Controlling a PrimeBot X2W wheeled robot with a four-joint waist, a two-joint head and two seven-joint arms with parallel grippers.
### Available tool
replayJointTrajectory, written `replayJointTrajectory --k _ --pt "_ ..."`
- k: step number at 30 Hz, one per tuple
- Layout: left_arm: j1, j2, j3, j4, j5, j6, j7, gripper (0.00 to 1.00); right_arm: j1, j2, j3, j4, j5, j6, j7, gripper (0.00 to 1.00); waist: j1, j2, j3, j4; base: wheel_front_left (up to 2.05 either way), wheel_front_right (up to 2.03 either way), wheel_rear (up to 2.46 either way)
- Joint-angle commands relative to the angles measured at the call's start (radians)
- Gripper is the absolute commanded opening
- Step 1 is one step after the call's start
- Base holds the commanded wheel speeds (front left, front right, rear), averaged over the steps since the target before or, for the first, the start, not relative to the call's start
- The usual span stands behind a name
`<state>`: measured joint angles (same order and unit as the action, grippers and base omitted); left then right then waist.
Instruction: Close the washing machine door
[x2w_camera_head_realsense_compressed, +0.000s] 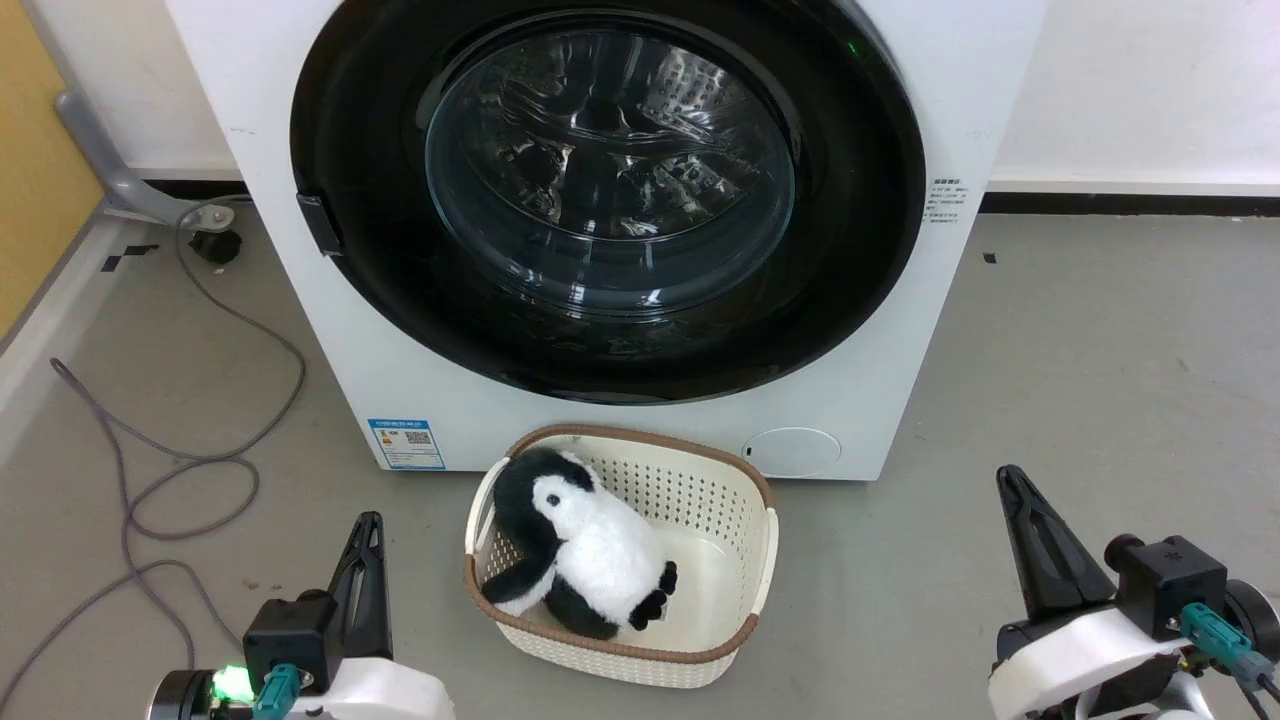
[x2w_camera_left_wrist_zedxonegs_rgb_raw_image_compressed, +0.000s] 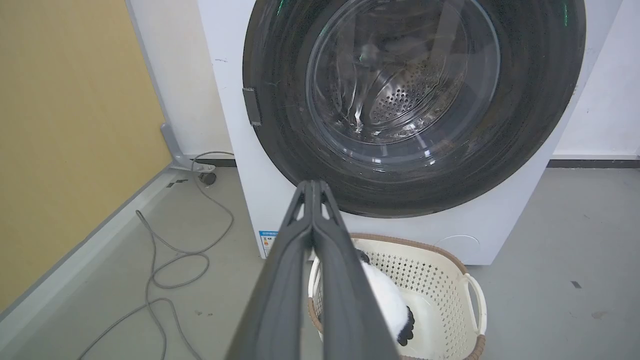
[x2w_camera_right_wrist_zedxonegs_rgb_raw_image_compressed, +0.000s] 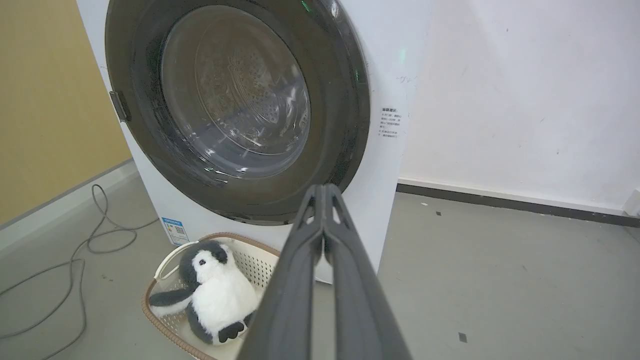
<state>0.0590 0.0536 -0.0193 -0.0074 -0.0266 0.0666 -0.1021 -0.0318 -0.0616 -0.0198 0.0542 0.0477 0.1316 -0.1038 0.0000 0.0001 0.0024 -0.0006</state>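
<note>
Left hand (x2w_camera_head_realsense_compressed: 369, 525) and right hand (x2w_camera_head_realsense_compressed: 1010, 480) hover low, fingers pressed together, empty. Beyond a basket (x2w_camera_head_realsense_compressed: 640, 436) holding a plush penguin (x2w_camera_head_realsense_compressed: 590, 545), the washing machine door (x2w_camera_head_realsense_compressed: 860, 250) sits flush against the washing machine (x2w_camera_head_realsense_compressed: 850, 425).

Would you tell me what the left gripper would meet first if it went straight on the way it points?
Probably the door, on its lower black rim: in the left wrist view the shut left gripper aims just there. The basket sits below that line. Depth is hard to judge.
</note>
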Motion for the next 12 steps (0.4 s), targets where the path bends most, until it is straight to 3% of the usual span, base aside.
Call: replayJointTrajectory --k 1,12 --pt "-0.020 0.000 0.003 0.003 0.008 -0.008 0.006 0.00 0.014 0.007 0.003 -0.009 -0.008 -0.001 0.006 0.00 0.0000 -0.0001 0.000 0.000 0.00 0.00 0.00" --pt "-0.029 -0.001 0.007 0.004 0.013 -0.022 0.029 0.00 0.018 0.008 0.007 -0.019 -0.017 -0.001 0.029 0.00 0.0000 -0.0001 -0.001 0.000 0.00 0.00 0.00"
